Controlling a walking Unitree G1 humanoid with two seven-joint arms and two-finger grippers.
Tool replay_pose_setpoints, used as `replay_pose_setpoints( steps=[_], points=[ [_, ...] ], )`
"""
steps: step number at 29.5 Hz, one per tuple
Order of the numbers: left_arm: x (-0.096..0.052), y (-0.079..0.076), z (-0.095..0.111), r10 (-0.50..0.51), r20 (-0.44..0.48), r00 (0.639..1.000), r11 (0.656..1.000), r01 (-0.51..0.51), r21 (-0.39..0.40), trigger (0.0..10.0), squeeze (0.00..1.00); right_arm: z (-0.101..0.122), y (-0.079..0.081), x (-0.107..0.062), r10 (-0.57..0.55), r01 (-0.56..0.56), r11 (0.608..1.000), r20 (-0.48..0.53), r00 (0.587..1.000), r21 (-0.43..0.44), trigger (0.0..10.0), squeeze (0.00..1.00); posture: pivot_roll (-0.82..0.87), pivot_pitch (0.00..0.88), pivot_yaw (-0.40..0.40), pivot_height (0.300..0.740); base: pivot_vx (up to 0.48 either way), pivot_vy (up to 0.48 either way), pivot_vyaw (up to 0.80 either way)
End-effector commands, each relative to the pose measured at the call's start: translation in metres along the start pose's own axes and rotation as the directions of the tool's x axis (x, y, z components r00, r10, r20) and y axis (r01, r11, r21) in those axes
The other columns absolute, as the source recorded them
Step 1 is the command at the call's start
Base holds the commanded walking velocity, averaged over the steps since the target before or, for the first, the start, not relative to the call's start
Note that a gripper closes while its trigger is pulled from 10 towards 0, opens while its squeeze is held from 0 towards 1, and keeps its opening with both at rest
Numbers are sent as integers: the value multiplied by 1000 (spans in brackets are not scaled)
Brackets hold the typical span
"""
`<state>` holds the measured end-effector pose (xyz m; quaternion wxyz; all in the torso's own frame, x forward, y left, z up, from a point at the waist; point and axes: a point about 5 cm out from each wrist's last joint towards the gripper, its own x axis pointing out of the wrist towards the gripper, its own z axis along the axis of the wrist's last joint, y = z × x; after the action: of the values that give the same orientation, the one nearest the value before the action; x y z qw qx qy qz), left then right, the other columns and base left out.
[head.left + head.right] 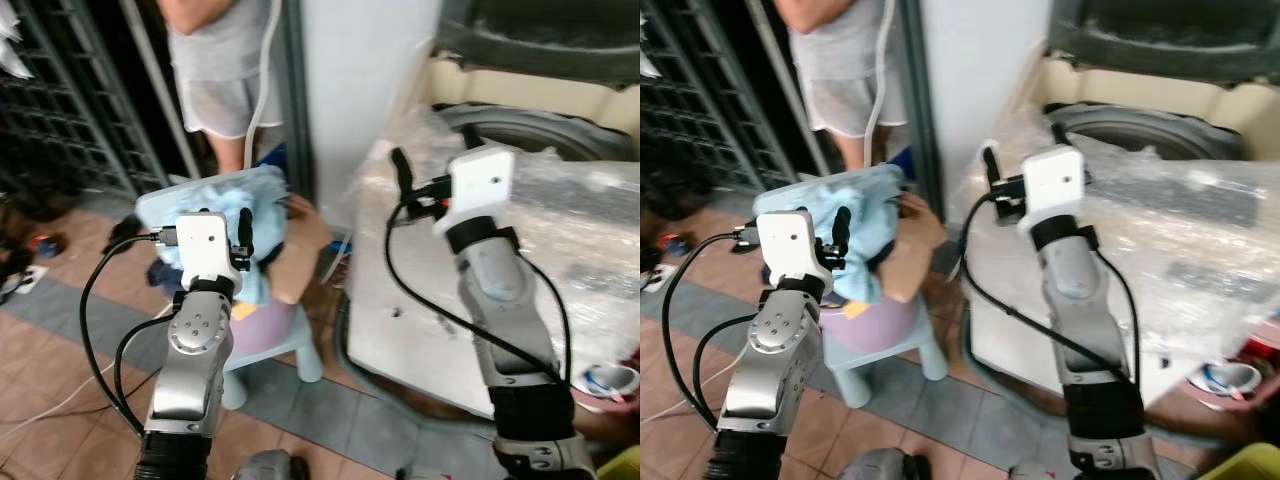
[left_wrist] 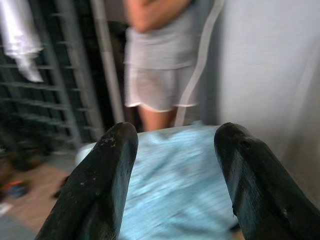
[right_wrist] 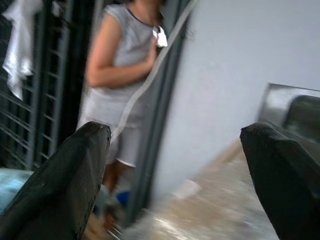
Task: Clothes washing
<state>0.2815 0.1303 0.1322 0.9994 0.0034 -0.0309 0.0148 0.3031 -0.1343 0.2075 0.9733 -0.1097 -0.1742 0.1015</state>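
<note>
Terracotta floor tiles point(image 1: 60, 330) surround one pale blue plastic stool point(image 1: 290, 350) where one crumpled light blue cloth point(image 1: 865, 215) lies heaped, spilling over the rim of a purple tub. Left gripper point(image 2: 172, 160) hovers over it, fingers spread; right gripper point(image 3: 175, 165), also spread, hangs above one plastic-wrapped white washing machine point(image 1: 560, 230). One person in grey point(image 1: 215, 70) stands behind.

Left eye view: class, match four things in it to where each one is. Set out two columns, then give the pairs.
1. light blue cloth
2. top-loading washing machine wrapped in clear plastic
3. person in grey shorts
4. left gripper

A. on the robot's right
B. heaped on the pale blue stool
C. standing behind the stool
D. raised, open, before the cloth

Pairs: 1-B, 2-A, 3-C, 4-D
</note>
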Motion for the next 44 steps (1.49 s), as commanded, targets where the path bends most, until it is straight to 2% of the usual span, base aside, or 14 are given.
replay_pose_setpoints(
  steps=[1, 11, 12, 13, 14, 15, 25, 36, 44],
  points=[
    [-1, -1, -1, -1, -7, 1000, 1000, 1, 14, 10000, 0, 1, -4, 0, -17, 17, 1000, -10, 1000, 16, 10000, 1000, -56, 0, 92, 740, 0, 0, 800],
    [-5, 1, 1, -9, 20, 1000, 1000, 9, 15, 10000, 0, -4, 3, -7, 12, -8, 998, -54, 998, 63, 10000, 1000, -55, 0, 86, 740, 0, 0, 800],
    [-5, 1, 0, -7, 17, 1000, 1000, 7, 12, 10000, 0, -6, 5, -8, 26, -22, 998, -62, 998, 63, 10000, 945, -57, 0, 86, 740, 0, 0, 0],
    [-6, 1, 0, -6, 14, 1000, 1000, 6, 9, 10000, 0, -8, 7, -10, 41, -37, 997, -73, 997, 61, 10000, 565, -57, 0, 86, 740, 251, 0, 0],
    [-6, 1, 0, -6, 14, 1000, 1000, 6, 9, 10000, 0, -8, 7, -10, 41, -37, 997, -73, 997, 61, 10000, 565, -57, 0, 86, 740, 251, 0, 0],
    [-5, 1, -1, -9, 15, 1000, 1000, 9, 16, 10000, 0, -11, 8, -12, 47, -42, 997, -84, 995, 65, 10000, 0, -57, 0, 86, 740, 277, 0, 0],
    [-6, 4, -2, -9, 14, 1000, 1000, 9, 18, 10000, 0, -32, 12, -25, 71, -63, 997, -180, 981, 50, 10000, 0, -59, 0, 87, 740, 385, 204, 0],
    [-6, 5, -1, -9, 13, 1000, 1000, 9, 26, 10000, 0, -59, 12, -34, 79, -95, 995, -330, 941, -34, 10000, 0, -48, 1, 95, 740, 439, 0, 0],
    [-11, 6, -7, 6, -26, 1000, 999, -5, 34, 10000, 0, -78, 12, -37, 74, -111, 992, -443, 893, -57, 10000, 0, -34, 3, 87, 740, 0, 0, 0]
  ],
)
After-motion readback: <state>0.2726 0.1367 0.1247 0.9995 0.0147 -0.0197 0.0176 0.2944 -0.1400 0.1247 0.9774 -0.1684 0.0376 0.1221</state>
